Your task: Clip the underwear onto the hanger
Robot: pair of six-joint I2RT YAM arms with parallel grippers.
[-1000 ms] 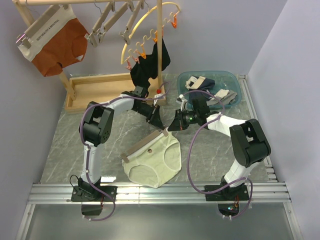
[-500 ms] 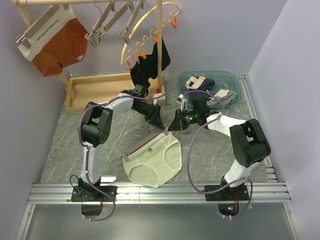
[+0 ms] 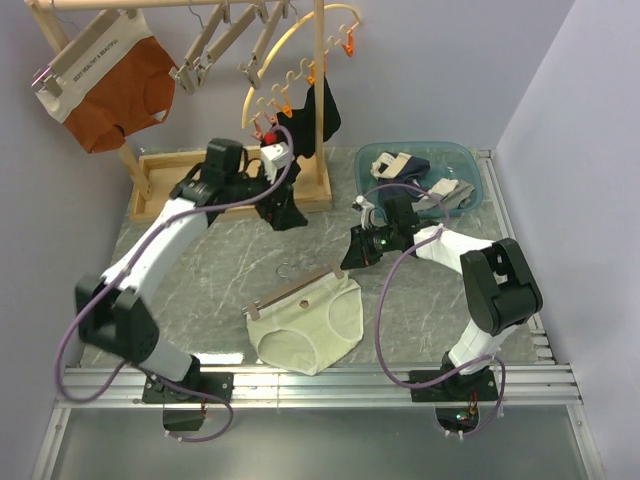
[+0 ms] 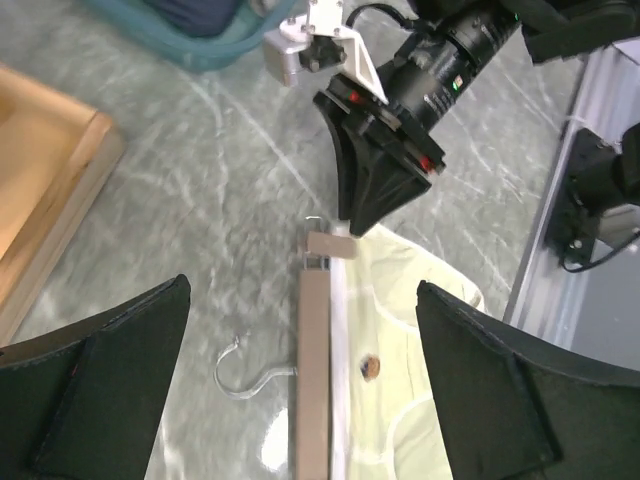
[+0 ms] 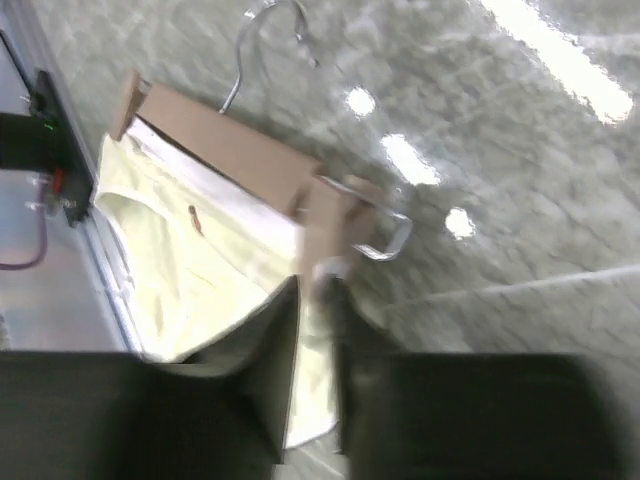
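One pale yellow underwear [image 3: 305, 335] is laid flat on the grey table [image 3: 220, 270], on the near side of the hanger [image 3: 297, 293]. Its waistband is lined up along the hanger's wood bar, and a small dark spot is seen just beside the middle of the hanger. The metal hook [image 4: 270, 380] is laid flat on the far side of the hanger.

At the right end of the hanger, the right gripper [image 3: 348, 262] is set down at the clip [image 4: 328, 245]. Its fingers [image 5: 265, 380] are set only a little apart, with the clip end seen in the thin gap. Whether the clip is squeezed cannot be told.

Farther back from the hanger, the left gripper [image 3: 285, 215] is held up with its fingers [image 4: 110, 390] spread wide and nothing between them.

Well behind the hanger, a wooden tray [image 3: 165, 158], a blue bin [image 3: 475, 165] of clothes and hung orange briefs [image 3: 115, 95] are seen.
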